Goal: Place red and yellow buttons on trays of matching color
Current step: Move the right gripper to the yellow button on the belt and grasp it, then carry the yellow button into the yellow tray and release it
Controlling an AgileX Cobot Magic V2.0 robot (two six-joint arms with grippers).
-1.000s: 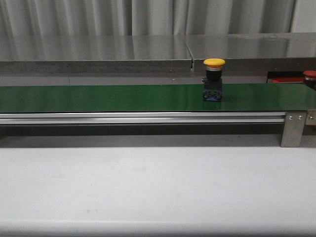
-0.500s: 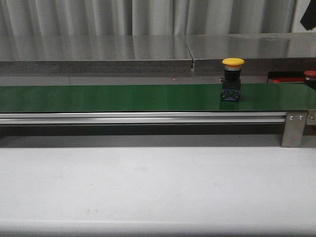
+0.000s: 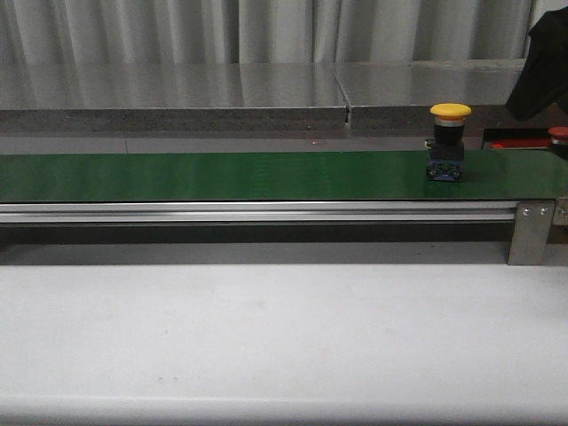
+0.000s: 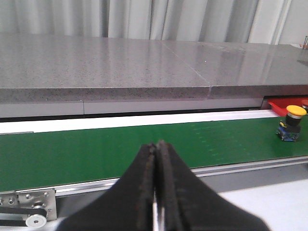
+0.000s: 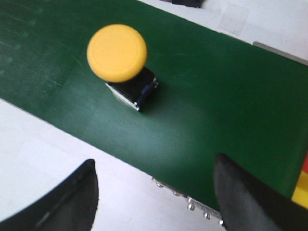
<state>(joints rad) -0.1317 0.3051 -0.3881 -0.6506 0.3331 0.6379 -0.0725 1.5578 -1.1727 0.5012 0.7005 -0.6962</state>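
Observation:
A yellow button (image 3: pixel 450 112) with a dark and blue base stands upright on the green belt (image 3: pixel 222 176), near its right end. The left wrist view shows the yellow button (image 4: pixel 294 111) far off, and in the right wrist view the yellow button (image 5: pixel 117 52) sits ahead of the fingers. My right gripper (image 5: pixel 154 163) is open above the belt's near edge, apart from the button and holding nothing. A red button (image 3: pixel 558 134) shows at the right edge, by the red tray (image 3: pixel 519 143). My left gripper (image 4: pixel 156 144) is shut and empty, well left of the yellow button.
A grey metal bracket (image 3: pixel 532 232) with screws holds the belt's right end. An aluminium rail (image 3: pixel 257 211) runs along the belt's front. White table (image 3: pixel 284 337) lies in front and a grey stone ledge (image 3: pixel 177 93) behind. My right arm's dark end (image 3: pixel 543 62) hangs at the upper right.
The yellow button has travelled to the right along the belt. My right arm has come down into the front view at the upper right.

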